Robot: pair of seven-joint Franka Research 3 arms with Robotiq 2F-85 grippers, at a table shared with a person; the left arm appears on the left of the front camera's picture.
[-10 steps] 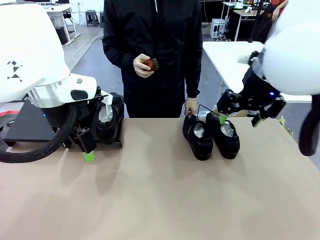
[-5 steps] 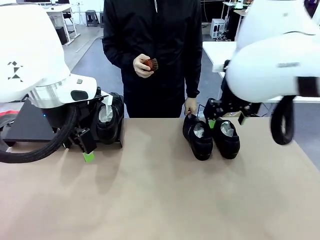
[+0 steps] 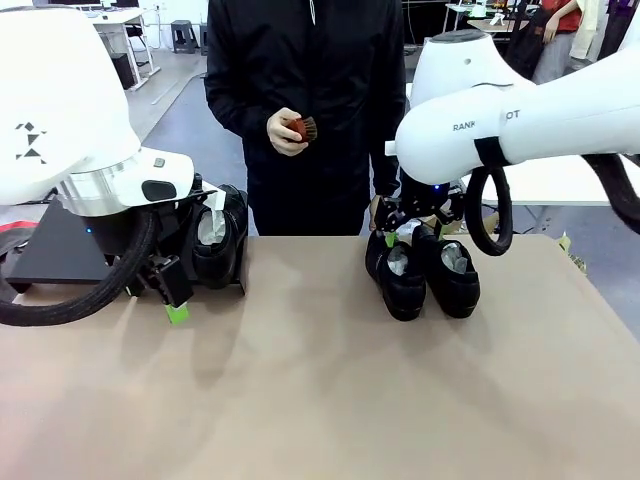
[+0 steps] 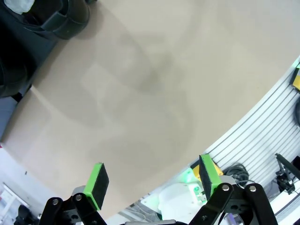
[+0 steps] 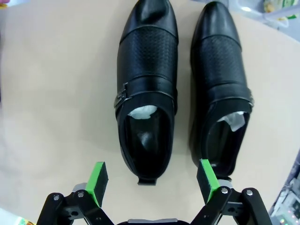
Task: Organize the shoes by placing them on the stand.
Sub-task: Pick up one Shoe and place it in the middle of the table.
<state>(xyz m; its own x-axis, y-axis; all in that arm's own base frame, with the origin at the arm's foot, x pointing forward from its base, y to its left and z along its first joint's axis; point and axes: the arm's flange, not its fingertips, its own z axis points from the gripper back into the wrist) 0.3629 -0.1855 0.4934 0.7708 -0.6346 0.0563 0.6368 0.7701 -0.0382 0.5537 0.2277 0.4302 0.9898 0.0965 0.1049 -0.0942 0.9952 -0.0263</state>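
Tan tabletop (image 3: 300, 380): right end effector (image 5: 151, 180) just swung in over the two shoes (image 5: 146, 89), wide open, empty, so a grab looks next; left end effector (image 4: 152, 180) open, empty too.

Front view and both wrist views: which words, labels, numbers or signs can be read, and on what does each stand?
"RANK": on the white right arm, a part-word.
"OT": same arm, past the black cable that crosses the print.
Black triangle logo, no letters: on the left arm.
Shoes: no print readable.
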